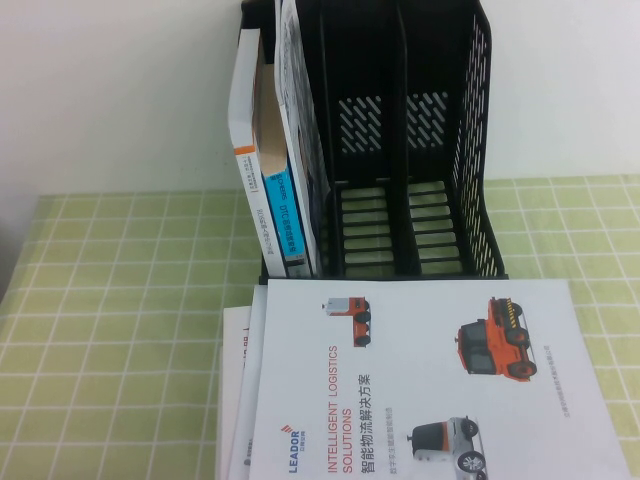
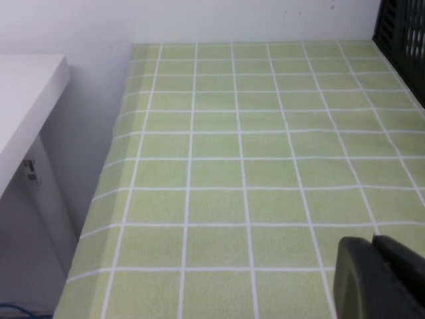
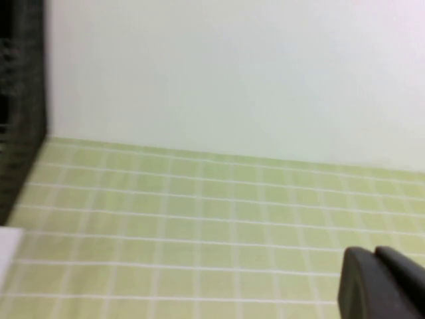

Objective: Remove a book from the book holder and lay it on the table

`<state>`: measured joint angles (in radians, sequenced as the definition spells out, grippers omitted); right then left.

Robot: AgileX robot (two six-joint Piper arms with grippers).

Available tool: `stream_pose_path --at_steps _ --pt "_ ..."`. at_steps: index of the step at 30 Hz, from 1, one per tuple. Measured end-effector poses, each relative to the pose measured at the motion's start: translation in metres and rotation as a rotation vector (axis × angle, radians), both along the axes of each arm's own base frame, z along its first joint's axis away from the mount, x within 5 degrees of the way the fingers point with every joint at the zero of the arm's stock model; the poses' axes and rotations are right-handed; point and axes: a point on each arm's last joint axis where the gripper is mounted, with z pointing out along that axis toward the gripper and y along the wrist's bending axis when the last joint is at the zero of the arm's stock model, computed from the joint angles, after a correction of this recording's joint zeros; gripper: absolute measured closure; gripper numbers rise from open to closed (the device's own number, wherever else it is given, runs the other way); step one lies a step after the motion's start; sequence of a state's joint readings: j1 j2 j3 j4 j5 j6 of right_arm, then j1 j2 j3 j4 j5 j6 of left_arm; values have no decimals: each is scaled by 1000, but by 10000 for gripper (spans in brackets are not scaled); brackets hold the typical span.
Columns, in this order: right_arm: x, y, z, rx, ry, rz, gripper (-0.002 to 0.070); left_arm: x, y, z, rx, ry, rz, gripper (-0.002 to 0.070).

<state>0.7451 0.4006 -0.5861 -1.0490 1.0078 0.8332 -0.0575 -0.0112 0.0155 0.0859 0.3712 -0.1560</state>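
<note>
The white book [image 1: 440, 380] with blue LEADOR text and orange vehicle pictures lies flat on the green checked table [image 1: 120, 300], in front of the black book holder [image 1: 400, 150]. The holder's right slots stand empty. Neither gripper shows in the high view. My left gripper [image 2: 372, 249] shows in its wrist view with fingers together, empty, above bare cloth [image 2: 232, 166] with a corner of the holder [image 2: 402, 30] at the far side. My right gripper [image 3: 374, 256] shows in its wrist view with fingers together, empty, above cloth [image 3: 199, 219], the holder's side [image 3: 20, 100] off at one edge.
A thick white book with an orange-marked spine [image 1: 248, 150] and a blue-spined one [image 1: 284, 215] stand in the holder's left slots. More white sheets [image 1: 238, 390] lie under the book's left edge. A white wall stands behind. A white shelf [image 2: 26, 106] is beside the table.
</note>
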Motion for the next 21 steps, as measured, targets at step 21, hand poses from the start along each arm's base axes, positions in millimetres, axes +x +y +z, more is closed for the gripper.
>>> stream_pose_path --at_steps 21 --pt "4 20 1 128 -94 148 678 0 0 0 0 -2 0 677"
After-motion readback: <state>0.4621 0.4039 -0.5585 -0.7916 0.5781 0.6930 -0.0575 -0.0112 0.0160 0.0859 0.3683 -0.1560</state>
